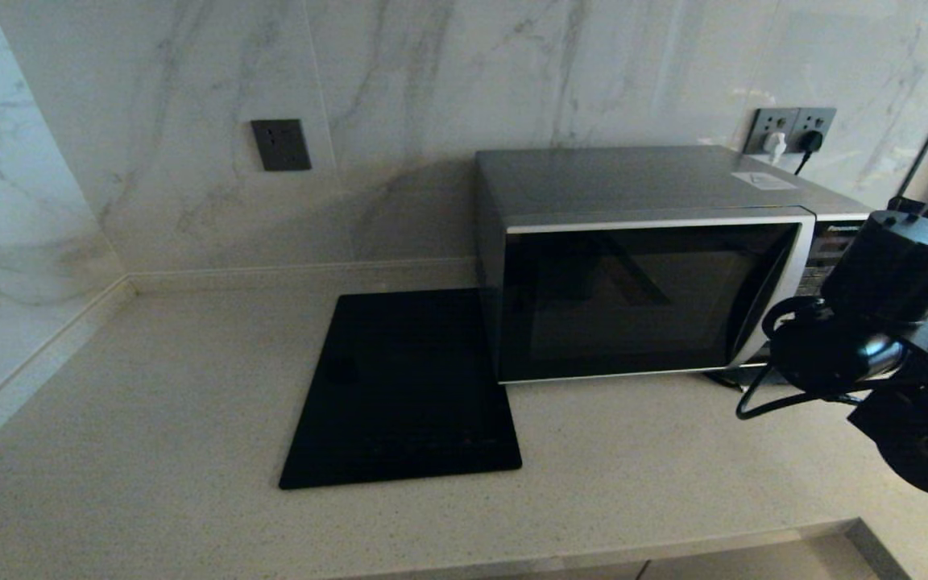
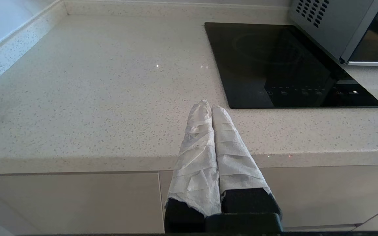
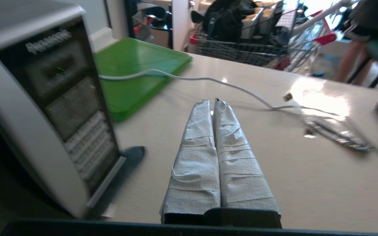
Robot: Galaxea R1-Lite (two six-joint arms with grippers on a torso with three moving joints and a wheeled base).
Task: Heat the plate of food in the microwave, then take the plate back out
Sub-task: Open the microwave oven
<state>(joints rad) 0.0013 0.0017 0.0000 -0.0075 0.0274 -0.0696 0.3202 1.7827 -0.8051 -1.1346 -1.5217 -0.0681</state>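
Head view: the microwave [image 1: 641,266] stood door-closed beside the black cooktop [image 1: 403,387]. Left wrist view: the left gripper [image 2: 210,106] hung before the counter edge, jaws closed, empty. Right wrist view: the right gripper [image 3: 212,103] was beside the microwave's button panel [image 3: 74,111], jaws closed, empty.

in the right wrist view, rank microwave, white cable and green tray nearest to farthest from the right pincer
From the right pincer, shut above the counter:
1. Microwave, close beside it, panel side.
2. White cable, well past the tips.
3. Green tray, behind the microwave's corner.
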